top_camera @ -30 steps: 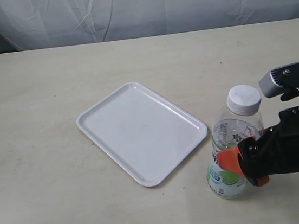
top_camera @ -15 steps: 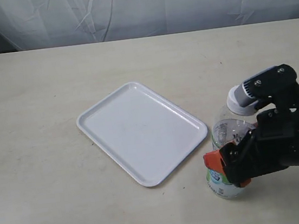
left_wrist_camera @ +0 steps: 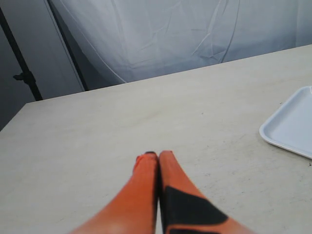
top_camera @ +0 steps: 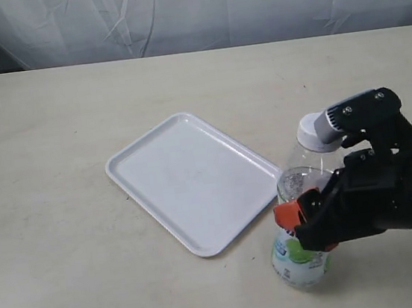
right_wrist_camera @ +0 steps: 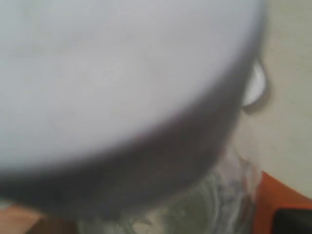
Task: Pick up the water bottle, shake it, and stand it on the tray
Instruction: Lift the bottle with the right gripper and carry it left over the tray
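The water bottle (top_camera: 301,251) is clear with a white cap (top_camera: 312,133) and a green and blue label. It tilts slightly, held at the table's near right. My right gripper (top_camera: 304,226) is shut on its body, orange fingers either side. In the right wrist view the blurred white cap (right_wrist_camera: 117,73) fills most of the picture, with the clear bottle (right_wrist_camera: 214,204) below it and one orange finger (right_wrist_camera: 282,204) beside it. The white tray (top_camera: 194,179) lies flat just left of the bottle. My left gripper (left_wrist_camera: 157,156) is shut on nothing above the bare table, the tray's corner (left_wrist_camera: 292,124) off to one side.
The beige table (top_camera: 54,142) runs to a white curtain (top_camera: 188,9) at the back. In the left wrist view a dark stand (left_wrist_camera: 22,73) rises behind the table's far edge.
My right gripper has moved left with the bottle, which now leans. The tray has not moved.
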`<act>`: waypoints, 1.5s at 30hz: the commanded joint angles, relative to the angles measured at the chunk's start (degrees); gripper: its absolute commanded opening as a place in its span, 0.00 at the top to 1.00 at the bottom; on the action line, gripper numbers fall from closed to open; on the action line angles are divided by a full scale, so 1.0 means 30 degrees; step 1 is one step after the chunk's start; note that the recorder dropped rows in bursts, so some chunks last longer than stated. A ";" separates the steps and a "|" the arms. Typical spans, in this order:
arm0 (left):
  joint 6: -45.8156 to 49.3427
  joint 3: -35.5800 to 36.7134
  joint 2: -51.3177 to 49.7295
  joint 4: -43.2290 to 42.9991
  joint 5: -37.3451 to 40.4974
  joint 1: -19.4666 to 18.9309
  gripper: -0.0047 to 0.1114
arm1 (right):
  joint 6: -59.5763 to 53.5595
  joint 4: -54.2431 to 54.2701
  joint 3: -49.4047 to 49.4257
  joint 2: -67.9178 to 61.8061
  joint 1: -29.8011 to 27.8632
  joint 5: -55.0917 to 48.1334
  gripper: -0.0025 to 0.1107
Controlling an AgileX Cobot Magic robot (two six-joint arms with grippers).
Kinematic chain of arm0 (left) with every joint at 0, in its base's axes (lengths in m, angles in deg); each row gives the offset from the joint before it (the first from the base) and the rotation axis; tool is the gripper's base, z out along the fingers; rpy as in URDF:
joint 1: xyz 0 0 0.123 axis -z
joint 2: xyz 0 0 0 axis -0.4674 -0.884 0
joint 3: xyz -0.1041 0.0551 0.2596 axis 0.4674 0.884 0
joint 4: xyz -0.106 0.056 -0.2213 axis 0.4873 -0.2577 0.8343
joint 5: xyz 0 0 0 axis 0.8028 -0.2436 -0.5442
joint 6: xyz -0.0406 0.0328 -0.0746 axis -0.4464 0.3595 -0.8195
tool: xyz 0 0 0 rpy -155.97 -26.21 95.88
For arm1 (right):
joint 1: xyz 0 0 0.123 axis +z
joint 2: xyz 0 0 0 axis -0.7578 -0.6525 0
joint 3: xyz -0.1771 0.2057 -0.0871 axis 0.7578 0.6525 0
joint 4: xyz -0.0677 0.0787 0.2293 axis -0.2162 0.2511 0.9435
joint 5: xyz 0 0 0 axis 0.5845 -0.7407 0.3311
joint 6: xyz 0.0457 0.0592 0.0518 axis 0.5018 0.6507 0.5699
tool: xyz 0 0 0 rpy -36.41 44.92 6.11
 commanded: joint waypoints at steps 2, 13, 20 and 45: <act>-0.0054 0.0072 0.0087 0.0047 -0.0195 0.0046 0.96 | -0.2703 0.0510 -0.2141 0.3142 0.1149 -0.3314 0.99; -0.0054 0.0072 0.0087 0.0047 -0.0195 0.0046 0.96 | 0.1801 -0.3001 -0.4004 0.2805 0.2329 -0.3290 0.99; -0.0054 0.0072 0.0087 0.0047 -0.0195 0.0046 0.96 | 1.7797 -1.3790 -0.3828 0.2718 0.1515 0.1792 0.99; -0.0054 0.0072 0.0087 0.0047 -0.0195 0.0046 0.96 | 2.4910 -1.9915 -0.4437 0.2557 0.3712 0.0532 0.99</act>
